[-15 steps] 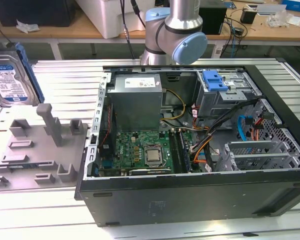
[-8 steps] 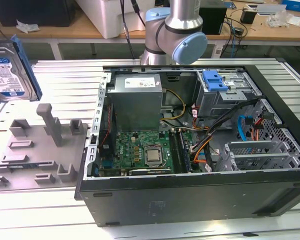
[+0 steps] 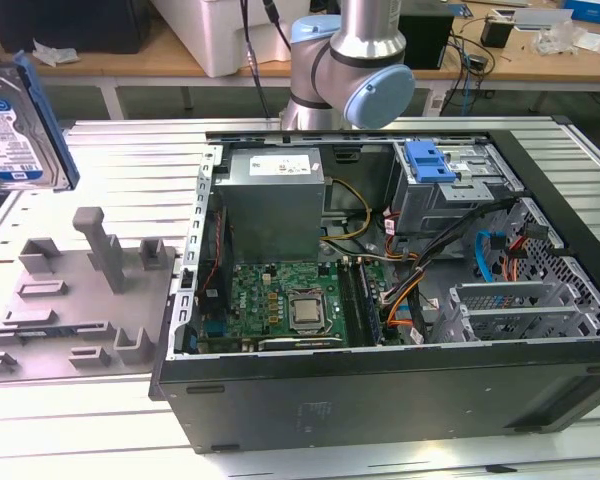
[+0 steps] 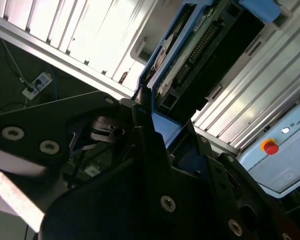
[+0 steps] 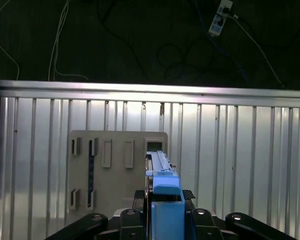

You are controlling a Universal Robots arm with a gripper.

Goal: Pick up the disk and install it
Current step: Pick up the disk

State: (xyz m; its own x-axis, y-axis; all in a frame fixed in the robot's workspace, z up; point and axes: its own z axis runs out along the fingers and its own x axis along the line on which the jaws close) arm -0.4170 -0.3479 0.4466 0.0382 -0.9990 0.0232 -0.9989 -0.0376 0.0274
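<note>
Partly open, the end effector (image 5: pixel 165 220) grips the disk (image 5: pixel 160 167) edge-on over the grey fixture plate (image 5: pixel 117 187).

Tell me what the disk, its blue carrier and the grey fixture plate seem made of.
The disk looks like metal: silvery sheen around its label. Its carrier: probably plastic, uniform matte blue. The fixture plate: possibly plastic, dull even grey.
</note>
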